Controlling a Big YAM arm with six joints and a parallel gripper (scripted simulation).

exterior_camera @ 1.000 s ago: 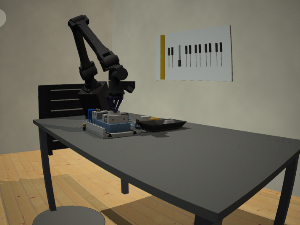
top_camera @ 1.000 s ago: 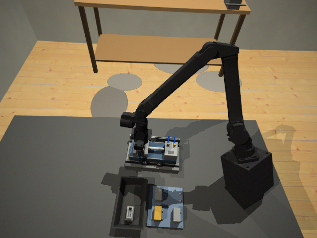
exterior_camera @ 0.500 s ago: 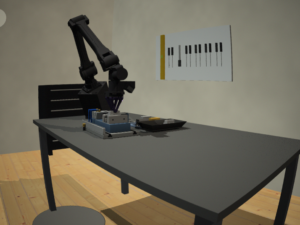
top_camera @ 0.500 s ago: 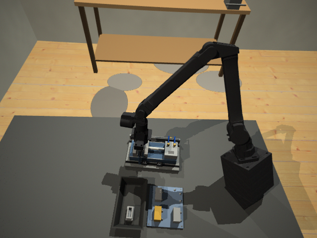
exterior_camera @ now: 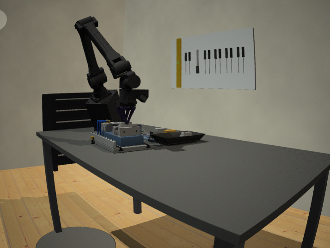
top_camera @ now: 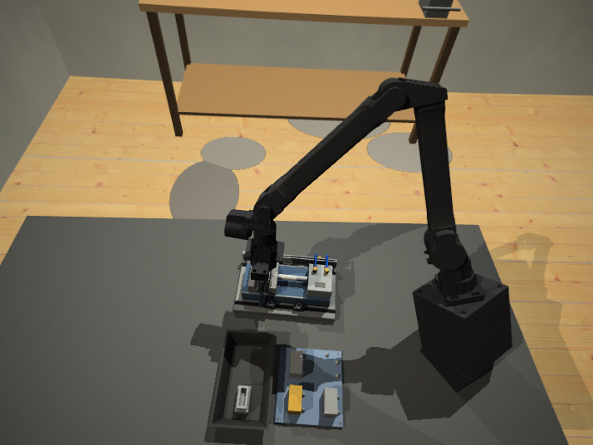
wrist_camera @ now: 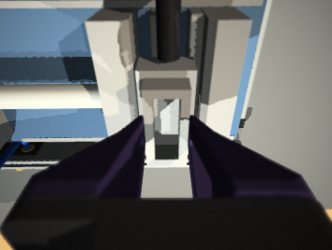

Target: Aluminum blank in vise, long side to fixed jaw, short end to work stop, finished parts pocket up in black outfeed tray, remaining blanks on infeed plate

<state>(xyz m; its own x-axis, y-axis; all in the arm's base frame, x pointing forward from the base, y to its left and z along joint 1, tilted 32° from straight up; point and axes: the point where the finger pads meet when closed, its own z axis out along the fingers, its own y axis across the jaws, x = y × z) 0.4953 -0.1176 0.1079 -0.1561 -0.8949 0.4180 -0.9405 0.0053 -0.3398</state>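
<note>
The vise (top_camera: 285,287) stands mid-table. My gripper (top_camera: 260,286) reaches straight down between its jaws and is shut on a finished part (wrist_camera: 166,122), a light gray block with a pocket in its top. In the wrist view the part sits between the moving jaw (wrist_camera: 111,70) and the fixed jaw (wrist_camera: 225,70), with the dark work stop rod (wrist_camera: 168,28) beyond it. Another finished part (top_camera: 242,399) lies pocket up in the black outfeed tray (top_camera: 242,383). On the infeed plate (top_camera: 310,388) lie a dark gray blank (top_camera: 296,364), a yellow brass blank (top_camera: 295,398) and a light gray blank (top_camera: 330,401).
The vise's end block with blue hoses (top_camera: 320,280) is to the right of the jaws. The arm's black base (top_camera: 462,325) stands at the table's right side. A wooden shelf (top_camera: 296,71) stands behind the table.
</note>
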